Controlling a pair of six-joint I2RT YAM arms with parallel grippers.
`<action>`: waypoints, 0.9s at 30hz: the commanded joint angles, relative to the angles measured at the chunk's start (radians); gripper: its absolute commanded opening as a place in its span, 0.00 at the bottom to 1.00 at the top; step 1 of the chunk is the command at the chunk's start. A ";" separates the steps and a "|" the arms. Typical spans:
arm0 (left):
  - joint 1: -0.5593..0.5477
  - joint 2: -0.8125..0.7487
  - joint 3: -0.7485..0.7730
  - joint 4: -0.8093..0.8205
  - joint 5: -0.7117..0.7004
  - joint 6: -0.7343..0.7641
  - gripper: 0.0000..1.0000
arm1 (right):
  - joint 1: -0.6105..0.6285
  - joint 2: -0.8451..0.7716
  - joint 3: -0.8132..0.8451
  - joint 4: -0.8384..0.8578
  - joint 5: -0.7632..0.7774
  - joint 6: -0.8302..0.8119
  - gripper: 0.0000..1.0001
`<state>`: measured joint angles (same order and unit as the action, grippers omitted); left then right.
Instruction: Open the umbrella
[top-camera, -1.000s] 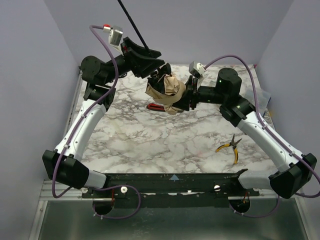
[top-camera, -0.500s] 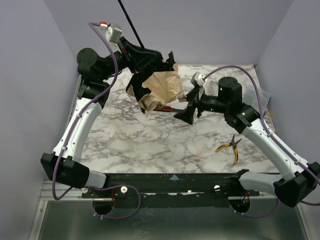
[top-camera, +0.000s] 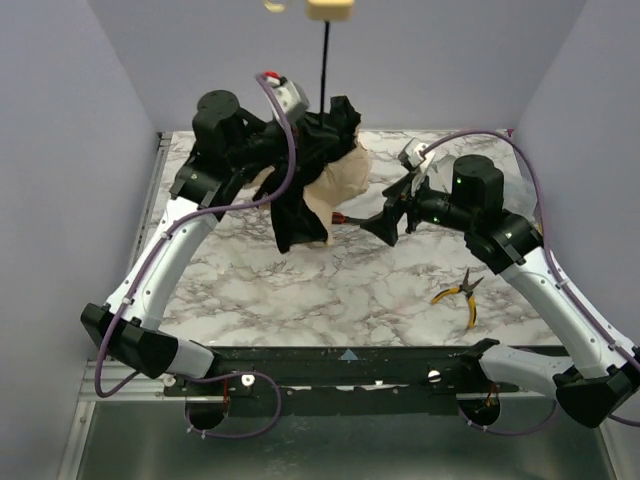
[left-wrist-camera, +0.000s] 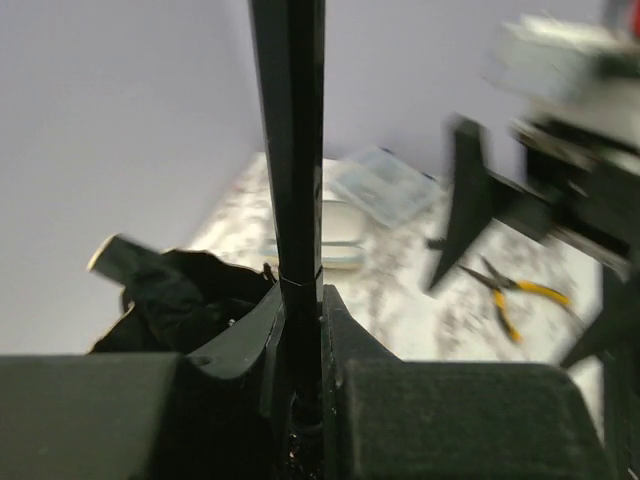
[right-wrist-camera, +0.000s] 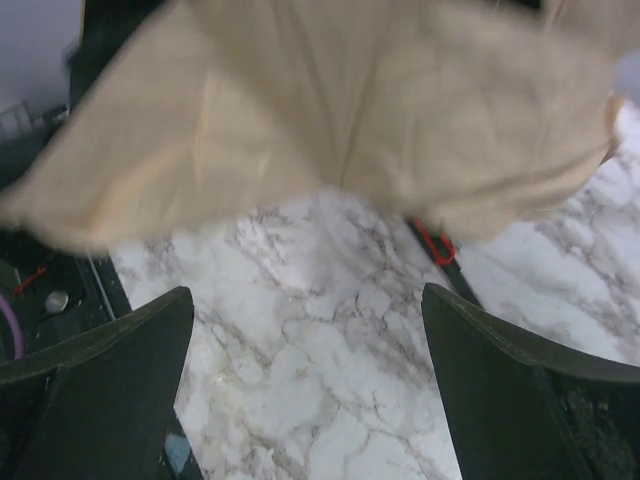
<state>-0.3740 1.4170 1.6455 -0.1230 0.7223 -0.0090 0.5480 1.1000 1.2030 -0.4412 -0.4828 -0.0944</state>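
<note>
The umbrella (top-camera: 335, 185) is held upright over the far half of the table (top-camera: 300, 290), its shaft pinched by the left gripper (top-camera: 318, 135). The right gripper (top-camera: 395, 208) is seen beside the fabric, jaws spread. Open marble is left nearer, with pliers (top-camera: 460, 295) toward the right edge.

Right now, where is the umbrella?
In the top view, the umbrella hangs above the table's far middle, its shaft clamped in the left claw, handle up, fabric drooping beside the open right claw.
</note>
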 joint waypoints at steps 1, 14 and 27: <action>-0.080 -0.077 -0.048 -0.022 0.123 0.128 0.00 | -0.017 0.015 0.097 0.070 0.099 0.056 0.97; -0.052 -0.114 -0.123 0.031 0.140 0.336 0.00 | -0.036 0.044 0.130 0.106 0.120 0.037 0.76; -0.061 -0.071 -0.123 0.211 0.183 -0.048 0.00 | -0.035 0.127 0.140 0.272 -0.211 -0.064 0.58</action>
<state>-0.4294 1.3521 1.5013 -0.0639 0.8364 0.0879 0.5152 1.1831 1.3121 -0.2653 -0.5652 -0.1383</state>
